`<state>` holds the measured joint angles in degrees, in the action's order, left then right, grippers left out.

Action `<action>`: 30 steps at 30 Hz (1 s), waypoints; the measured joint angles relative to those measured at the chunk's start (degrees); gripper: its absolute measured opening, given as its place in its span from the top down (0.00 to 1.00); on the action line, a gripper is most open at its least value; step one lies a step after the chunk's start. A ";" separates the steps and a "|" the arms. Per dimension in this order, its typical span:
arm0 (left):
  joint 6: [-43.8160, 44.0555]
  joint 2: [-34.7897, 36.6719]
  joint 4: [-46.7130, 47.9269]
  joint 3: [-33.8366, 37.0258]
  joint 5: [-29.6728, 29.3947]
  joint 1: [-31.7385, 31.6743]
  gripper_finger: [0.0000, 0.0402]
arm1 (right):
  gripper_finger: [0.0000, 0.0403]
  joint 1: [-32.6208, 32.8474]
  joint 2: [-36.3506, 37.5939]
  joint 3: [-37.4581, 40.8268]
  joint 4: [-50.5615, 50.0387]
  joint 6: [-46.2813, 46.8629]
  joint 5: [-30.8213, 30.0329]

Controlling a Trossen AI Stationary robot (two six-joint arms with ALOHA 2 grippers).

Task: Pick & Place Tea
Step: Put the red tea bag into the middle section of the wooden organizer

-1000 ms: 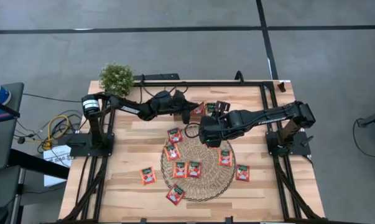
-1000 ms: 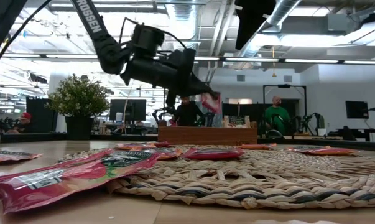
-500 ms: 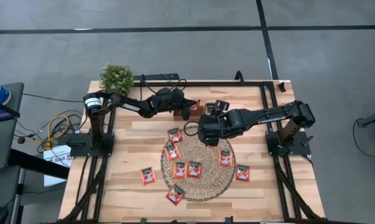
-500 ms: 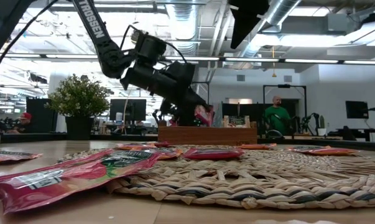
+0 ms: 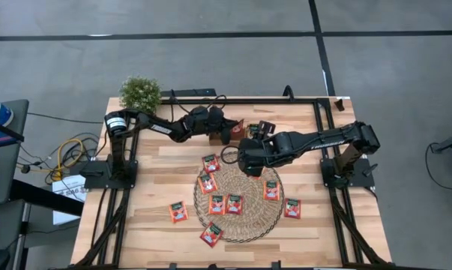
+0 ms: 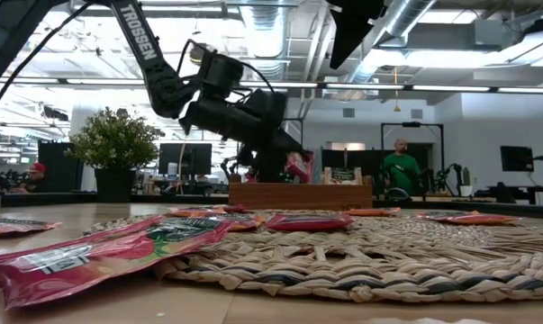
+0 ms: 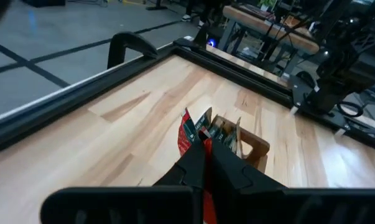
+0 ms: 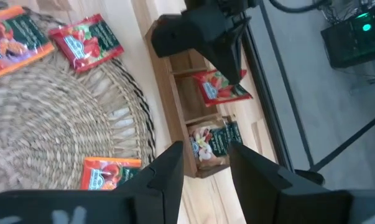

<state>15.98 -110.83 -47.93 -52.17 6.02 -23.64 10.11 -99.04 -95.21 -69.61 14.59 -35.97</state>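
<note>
Partly hidden: the red sachet [image 7: 186,134] is covered lower down by the left gripper [image 7: 207,163], fingers pinched on it, over the wooden tray [image 8: 196,112]. Right gripper [image 8: 203,163] hovers above the straw mat [image 5: 252,217], fingers parted. Other sachets [image 5: 226,204] lie on mat and tabletop [image 5: 151,195].

Sachets [image 5: 224,204] on mat [image 5: 249,225] & table; tray [image 5: 249,130] behind mat, plant [image 5: 140,93] back-left.
</note>
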 joint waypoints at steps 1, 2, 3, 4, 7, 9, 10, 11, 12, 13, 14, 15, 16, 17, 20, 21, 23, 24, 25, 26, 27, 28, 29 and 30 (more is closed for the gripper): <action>-0.34 0.00 0.50 -0.52 0.00 0.00 1.00 | 0.70 0.00 0.00 -0.01 0.21 -0.01 0.00; -0.61 0.04 1.31 -1.07 0.02 0.00 1.00 | 0.70 0.00 0.00 -0.01 0.25 -0.02 0.00; -1.09 0.08 2.72 -1.63 0.02 0.00 1.00 | 0.70 0.00 0.00 -0.01 0.27 0.00 0.02; -1.36 0.09 4.22 -2.04 0.02 0.00 1.00 | 0.70 0.00 -0.01 -0.01 0.27 0.00 0.01; -1.37 0.09 7.83 -2.99 0.02 0.00 1.00 | 0.70 0.00 -0.02 -0.01 0.27 0.00 0.01; -1.35 0.09 8.51 -3.29 0.01 0.00 1.00 | 0.70 0.00 -0.02 -0.01 0.48 0.00 0.02; -1.30 0.09 8.80 -3.29 0.01 0.00 1.00 | 0.70 0.00 -0.02 -0.01 0.76 0.00 0.02; -0.97 0.09 8.98 -3.27 0.02 0.00 1.00 | 0.70 0.00 -0.02 -0.01 0.96 0.00 0.02; -0.27 0.09 9.01 -3.27 0.02 0.00 1.00 | 0.70 0.00 -0.02 -0.03 1.14 0.00 0.02; 0.44 0.09 8.88 -3.27 -0.02 0.00 1.00 | 0.70 0.00 -0.02 -0.03 1.21 0.00 0.04; 1.18 0.09 8.83 -3.29 -0.15 0.00 1.00 | 0.70 0.00 -0.02 -0.02 1.21 0.00 0.04; 1.55 0.09 8.87 -3.27 -0.45 0.00 1.00 | 0.70 0.00 -0.02 -0.01 1.21 0.00 0.06; 1.67 0.09 8.93 -3.27 -0.73 0.00 1.00 | 0.70 0.00 -0.02 -0.02 1.21 0.00 0.07; 1.67 0.09 8.91 -3.27 -1.12 0.00 1.00 | 0.70 0.00 -0.02 -0.02 1.21 0.00 0.05; 2.32 0.09 8.88 -3.27 -1.89 0.00 1.00 | 0.70 0.00 -0.02 -0.01 1.21 0.00 0.07; 2.98 0.09 8.88 -3.27 -1.99 -0.01 1.00 | 0.70 0.00 -0.02 -0.02 1.23 0.00 0.07; 3.80 0.09 8.84 -3.27 -2.01 0.00 1.00 | 0.70 0.00 -0.02 -0.01 1.23 0.00 0.07; 4.01 0.09 8.87 -3.27 -2.00 0.00 1.00 | 0.70 0.00 -0.02 -0.02 1.23 0.00 0.08; 4.07 0.09 8.88 -3.27 -2.01 0.00 1.00 | 0.70 0.00 -0.02 -0.01 1.27 0.00 0.07; 4.02 0.09 8.85 -3.27 -2.03 0.00 1.00 | 0.70 0.00 -0.02 -0.03 1.28 0.00 0.07; 3.67 0.09 8.83 -3.27 -2.03 0.00 1.00 | 0.70 0.00 -0.04 -0.03 1.28 0.00 0.09; 3.11 0.09 8.84 -3.27 -2.05 0.00 1.00 | 0.70 0.00 -0.02 -0.02 1.30 0.00 0.09; 2.79 0.09 8.86 -3.27 -2.10 0.00 1.00 | 0.70 0.00 -0.02 -0.01 1.30 0.00 0.09; 2.74 0.09 8.86 -3.27 -2.18 0.00 1.00 | 0.70 0.00 -0.02 -0.03 1.30 0.00 0.09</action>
<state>18.72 -110.74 -39.07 -55.44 3.84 -23.64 10.11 -99.07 -95.24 -68.31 14.59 -35.88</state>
